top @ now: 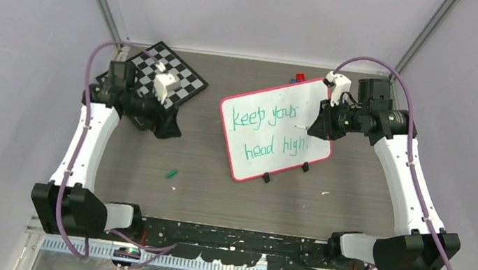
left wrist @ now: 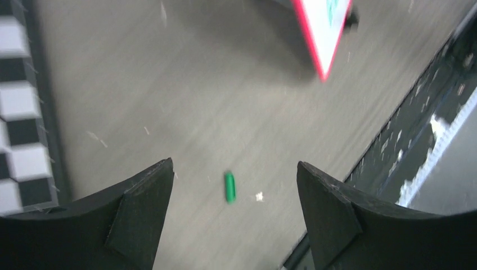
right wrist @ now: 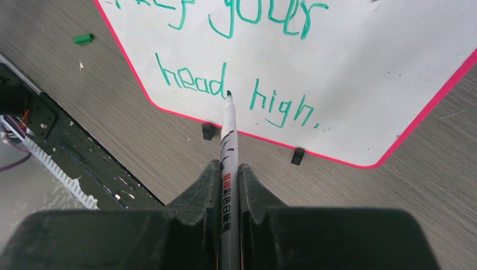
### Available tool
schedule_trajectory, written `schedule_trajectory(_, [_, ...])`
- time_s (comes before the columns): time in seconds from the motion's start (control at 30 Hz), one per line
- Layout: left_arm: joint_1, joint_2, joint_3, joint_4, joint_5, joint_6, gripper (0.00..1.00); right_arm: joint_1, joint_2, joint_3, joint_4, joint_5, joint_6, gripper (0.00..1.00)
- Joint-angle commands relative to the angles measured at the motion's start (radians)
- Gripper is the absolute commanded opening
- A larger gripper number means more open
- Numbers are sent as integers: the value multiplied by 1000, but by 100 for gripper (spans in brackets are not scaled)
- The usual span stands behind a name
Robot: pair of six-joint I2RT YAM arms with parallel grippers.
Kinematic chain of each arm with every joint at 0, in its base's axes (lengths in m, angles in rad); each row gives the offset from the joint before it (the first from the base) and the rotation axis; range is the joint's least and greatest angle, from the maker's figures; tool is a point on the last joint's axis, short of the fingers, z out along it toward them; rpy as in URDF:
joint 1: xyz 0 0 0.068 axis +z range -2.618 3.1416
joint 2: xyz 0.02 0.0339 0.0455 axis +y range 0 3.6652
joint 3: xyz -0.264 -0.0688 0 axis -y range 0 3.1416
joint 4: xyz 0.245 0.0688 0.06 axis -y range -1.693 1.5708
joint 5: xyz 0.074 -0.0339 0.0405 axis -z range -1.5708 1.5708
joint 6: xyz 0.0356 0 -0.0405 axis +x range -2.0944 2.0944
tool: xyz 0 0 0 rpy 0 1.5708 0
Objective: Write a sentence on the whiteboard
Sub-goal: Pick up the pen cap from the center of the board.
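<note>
The right gripper (right wrist: 228, 174) is clenching the slim, rigid marker (right wrist: 229, 132) along its barrel; the left gripper (left wrist: 233, 169) is gaping empty; the propped whiteboard (right wrist: 371, 73) is looking light, easily tipped.

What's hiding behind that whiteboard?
Small red and blue bits peek out past the far edge of the whiteboard. The board covers the rest of them, so what they are cannot be told.

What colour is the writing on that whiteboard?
The sentence is written in green on the whiteboard; clearest from the right wrist view.
</note>
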Motion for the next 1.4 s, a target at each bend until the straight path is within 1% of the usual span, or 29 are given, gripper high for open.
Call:
schedule_trajectory(0.0, [-9, -57, -214, -97, -136, 165, 79, 3, -6, -11, 69, -40, 73, 0])
schedule_trajectory(0.07, [-15, -83, -308, -57, -197, 168, 74, 3, -11, -27, 75, -52, 79, 0])
schedule_trajectory(0.17, [-27, -119, -436, 35, -306, 168, 71, 4, -6, -31, 80, -50, 93, 0])
schedule_trajectory(0.27, [-102, -147, -560, 138, -411, 163, 70, 3, -7, -35, 84, -42, 101, 0])
schedule_trajectory(0.43, [-162, -156, -671, 212, -445, 156, 69, 3, -7, -49, 94, -46, 103, 0])
schedule_trajectory(0.57, [-190, -127, -678, 232, -493, 137, 68, 3, 4, -46, 95, -59, 109, 0])
schedule_trajectory(0.7, [-204, -121, -665, 227, -497, 137, 65, 4, 12, -40, 96, -68, 111, 0])
schedule_trajectory(0.87, [-319, -117, -638, 224, -594, 122, 64, 4, 10, -42, 93, -63, 105, 0])
schedule_trajectory(1.17, [-445, 27, -617, 283, -702, 78, 59, 4, -6, -53, 90, -49, 96, 0])
schedule_trajectory(1.37, [-462, 103, -583, 291, -732, 52, 53, 4, -6, -56, 85, -38, 87, 0])
